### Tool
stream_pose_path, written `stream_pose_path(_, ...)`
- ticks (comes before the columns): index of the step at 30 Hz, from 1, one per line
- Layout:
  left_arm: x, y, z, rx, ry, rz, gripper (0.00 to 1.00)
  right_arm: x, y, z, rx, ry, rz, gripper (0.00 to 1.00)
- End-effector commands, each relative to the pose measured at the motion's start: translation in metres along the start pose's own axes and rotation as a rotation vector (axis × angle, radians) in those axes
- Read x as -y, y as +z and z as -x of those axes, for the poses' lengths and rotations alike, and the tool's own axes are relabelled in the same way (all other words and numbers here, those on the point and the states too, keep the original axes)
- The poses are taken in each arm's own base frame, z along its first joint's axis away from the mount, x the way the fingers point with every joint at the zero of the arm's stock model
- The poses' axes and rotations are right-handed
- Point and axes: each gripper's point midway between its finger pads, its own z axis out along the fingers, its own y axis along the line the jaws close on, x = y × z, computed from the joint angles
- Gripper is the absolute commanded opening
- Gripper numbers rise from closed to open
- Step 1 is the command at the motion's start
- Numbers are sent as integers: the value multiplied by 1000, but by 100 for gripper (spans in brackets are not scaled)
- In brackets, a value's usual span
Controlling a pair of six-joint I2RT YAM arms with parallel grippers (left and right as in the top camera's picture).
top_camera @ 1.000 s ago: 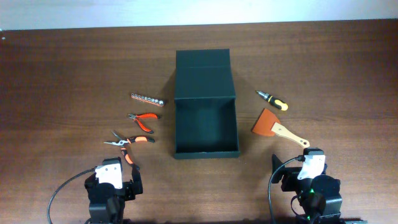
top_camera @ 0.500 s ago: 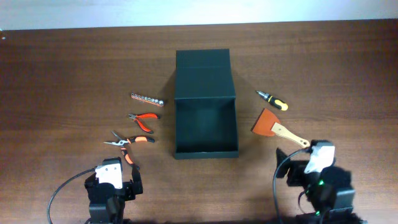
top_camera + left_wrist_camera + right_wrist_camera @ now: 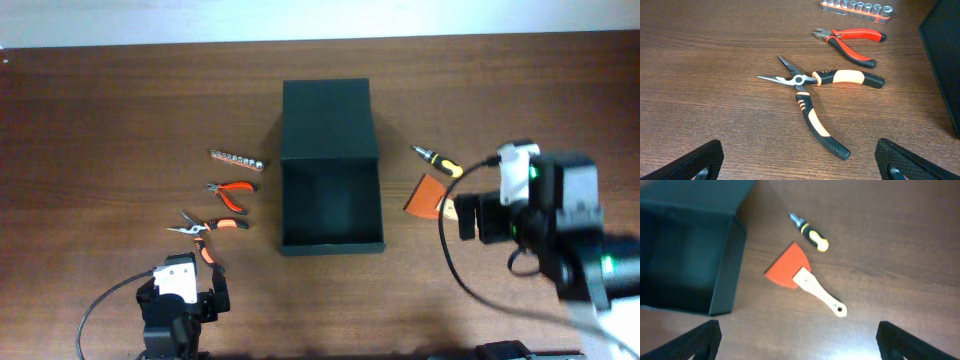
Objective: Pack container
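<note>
The container [image 3: 282, 205] is a dark green square box, open, at the table's middle, with its flap lid [image 3: 328, 120] laid back on the far side. It also shows in the right wrist view [image 3: 727, 265] and at the right edge of the left wrist view [image 3: 945, 60]. Its inside looks empty. My right gripper [image 3: 799, 340] is open and empty, raised above an orange scraper [image 3: 790, 270] with a wooden handle. My left gripper [image 3: 799, 160] is open and empty, low near the front edge, just in front of orange-black needle-nose pliers [image 3: 812, 95].
Left of the box lie a socket rail [image 3: 237, 158], red cutters [image 3: 229, 193] and the needle-nose pliers [image 3: 208, 228]. Right of it lie a yellow-black screwdriver [image 3: 440, 160] and the scraper [image 3: 428, 195], its handle under my right arm.
My right arm has risen and moved away from the front edge, over the scraper's handle. The left arm and all tools have not moved.
</note>
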Motion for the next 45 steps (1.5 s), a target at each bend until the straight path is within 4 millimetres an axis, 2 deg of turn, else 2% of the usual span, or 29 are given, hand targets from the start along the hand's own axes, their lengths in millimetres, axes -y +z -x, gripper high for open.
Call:
stream_pose_path(1,-1,1,0,5,16,6,99,1,10,11,-70,-49,-5,99)
stream_pose_path(13,-1,1,0,5,16,6,99,5,70,-11,-329,-55,-16,99)
stream_pose_path(16,-1,1,0,5,17,6,99,4,85,-23,-406,-91,1,99)
stream_pose_path(22,-1,1,0,5,16,6,99,3,129,-53,-510,-246,48,99)
stream_pose_path(27,-1,1,0,5,16,6,99,2,159,-64,-553,-258,59,99)
stream_pose_path(36,-1,1,0,5,16,6,99,-2,192,-86,-645,-307,135,99)
stream_pose_path(45,-1,1,0,5,16,6,99,16,204,-92,-641,-184,203,99)
